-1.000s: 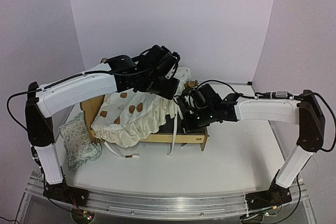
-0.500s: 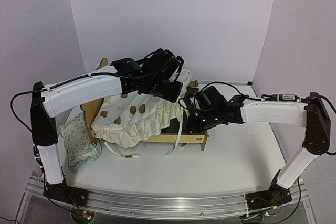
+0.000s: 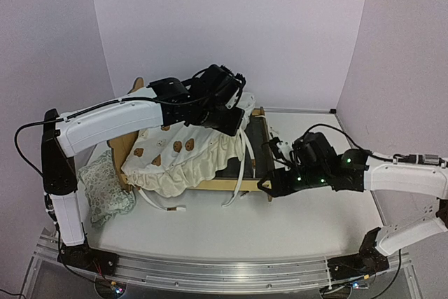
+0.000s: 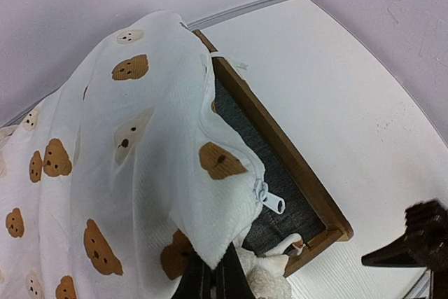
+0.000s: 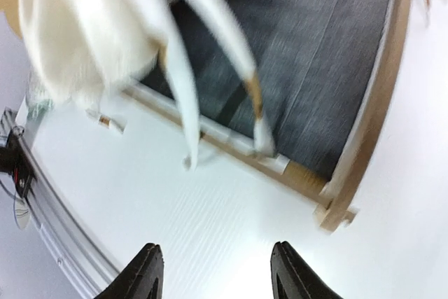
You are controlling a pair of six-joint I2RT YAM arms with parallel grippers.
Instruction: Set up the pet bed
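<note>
Pet bed: mid-table, with its grey base bare at the foot end.
Left gripper: clamped on the bear-print cover, holding it raised over the bed's middle.
Right gripper: fingers apart and empty, just off the bed's near foot corner.
Do well: draw the cover flat toward the footboard. The ties seem to dangle over the front rail, so free them first.

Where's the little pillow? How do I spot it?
Find the wooden bed in the middle of the table. The pillow lies flat off its left end. It's small, pale and flowery, unlike the big cream bear-print cover on the bed.
</note>
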